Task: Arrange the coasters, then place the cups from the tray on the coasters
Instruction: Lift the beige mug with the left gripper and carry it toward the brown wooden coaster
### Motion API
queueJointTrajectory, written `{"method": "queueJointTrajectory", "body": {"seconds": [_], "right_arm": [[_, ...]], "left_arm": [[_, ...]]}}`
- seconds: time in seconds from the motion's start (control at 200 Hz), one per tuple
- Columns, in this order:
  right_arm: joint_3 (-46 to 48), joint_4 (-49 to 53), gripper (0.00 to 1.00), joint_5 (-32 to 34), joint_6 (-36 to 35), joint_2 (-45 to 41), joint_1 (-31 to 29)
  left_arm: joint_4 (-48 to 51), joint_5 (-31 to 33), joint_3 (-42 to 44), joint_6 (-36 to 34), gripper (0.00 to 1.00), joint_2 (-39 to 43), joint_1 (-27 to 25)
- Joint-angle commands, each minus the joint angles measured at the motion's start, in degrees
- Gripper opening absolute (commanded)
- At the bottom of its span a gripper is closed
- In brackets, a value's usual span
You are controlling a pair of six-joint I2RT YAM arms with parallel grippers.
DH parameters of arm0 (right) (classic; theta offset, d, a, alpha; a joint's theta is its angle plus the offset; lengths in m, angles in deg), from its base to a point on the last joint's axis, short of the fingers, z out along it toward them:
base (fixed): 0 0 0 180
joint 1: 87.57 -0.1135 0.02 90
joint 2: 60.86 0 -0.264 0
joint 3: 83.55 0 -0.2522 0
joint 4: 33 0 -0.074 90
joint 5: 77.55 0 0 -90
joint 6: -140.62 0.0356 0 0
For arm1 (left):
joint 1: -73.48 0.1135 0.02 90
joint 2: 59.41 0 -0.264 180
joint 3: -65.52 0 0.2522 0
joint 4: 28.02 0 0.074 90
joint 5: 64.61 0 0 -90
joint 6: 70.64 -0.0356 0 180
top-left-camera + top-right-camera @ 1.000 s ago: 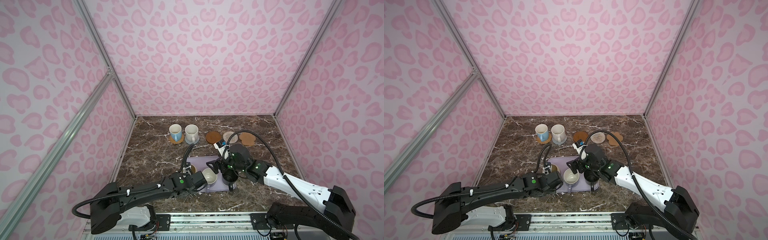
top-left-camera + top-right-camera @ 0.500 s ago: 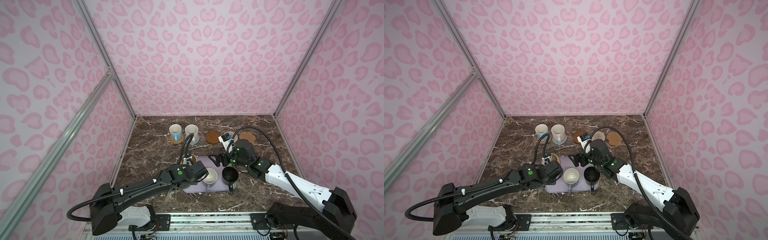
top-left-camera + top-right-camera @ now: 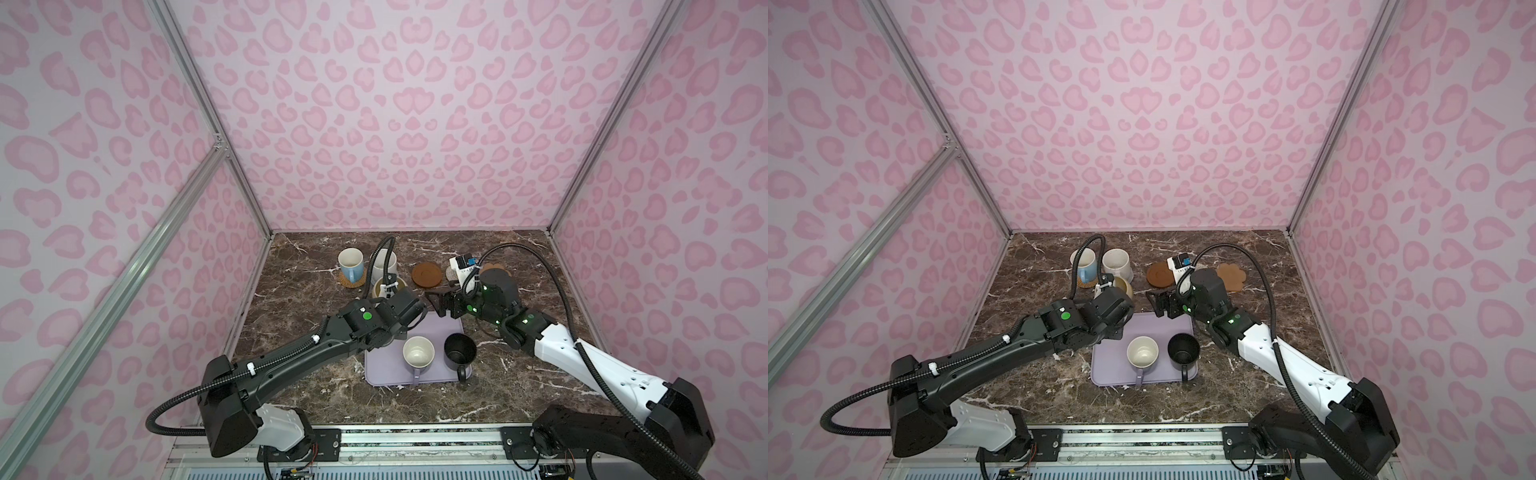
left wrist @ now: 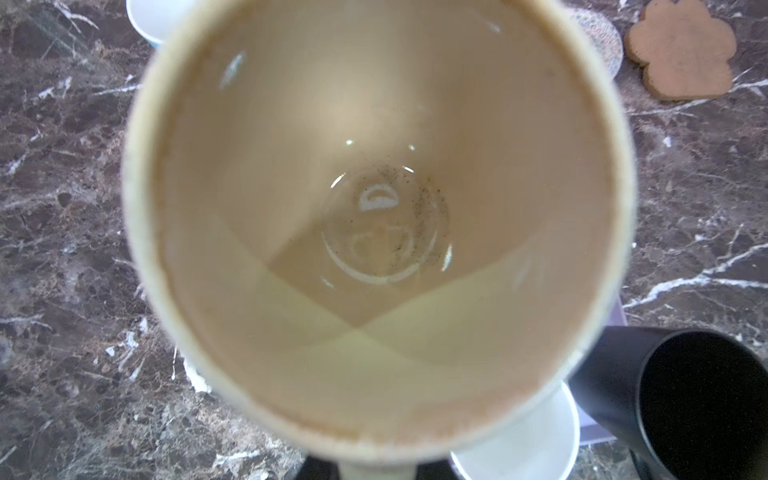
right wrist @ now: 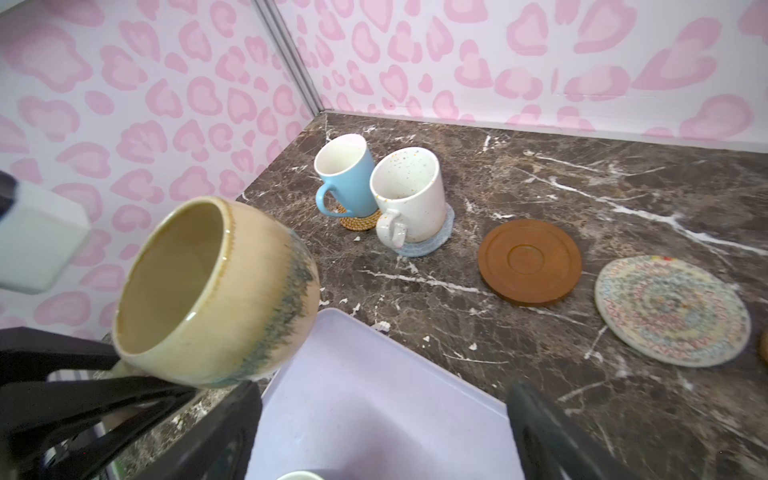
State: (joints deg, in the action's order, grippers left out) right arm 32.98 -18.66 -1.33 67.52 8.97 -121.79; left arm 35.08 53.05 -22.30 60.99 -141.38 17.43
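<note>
To me the pale yellow mug (image 5: 216, 291) looks like glossy glazed ceramic, and the lavender tray (image 5: 374, 407) like smooth matt plastic. The brown coaster (image 5: 530, 262) is matt, the paw coaster (image 4: 681, 54) grainy cork, the table (image 5: 582, 174) polished marble.

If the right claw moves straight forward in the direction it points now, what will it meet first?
Probably the speckled white mug, which lies straight ahead of the open right claw. The yellow mug held by the left claw sits off to one side. Depth is unclear.
</note>
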Motion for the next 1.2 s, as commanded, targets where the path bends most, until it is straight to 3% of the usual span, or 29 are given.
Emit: {"method": "queueJointTrajectory", "body": {"seconds": [0.0,0.325,0.815,1.195], "right_arm": [[-0.16,-1.67,0.94,-0.82,0.3,0.56,1.78],[0.73,-1.72,0.93,-3.77,-0.96,1.28,8.19],[0.51,-0.82,0.92,-2.88,1.46,6.62,16.47],[-0.71,-2.16,0.9,-4.7,1.07,11.13,17.84]], "left_arm": [[-4.28,1.65,-4.55,-3.87,0.02,-2.58,0.91],[-7.44,-5.52,-14.21,-8.38,0.02,-13.33,6.19],[-7.86,-14.41,-31.65,-10.95,0.02,-33.43,11.02],[-5.05,-16.44,-45.4,-11.05,0.02,-47.25,12.97]]}}
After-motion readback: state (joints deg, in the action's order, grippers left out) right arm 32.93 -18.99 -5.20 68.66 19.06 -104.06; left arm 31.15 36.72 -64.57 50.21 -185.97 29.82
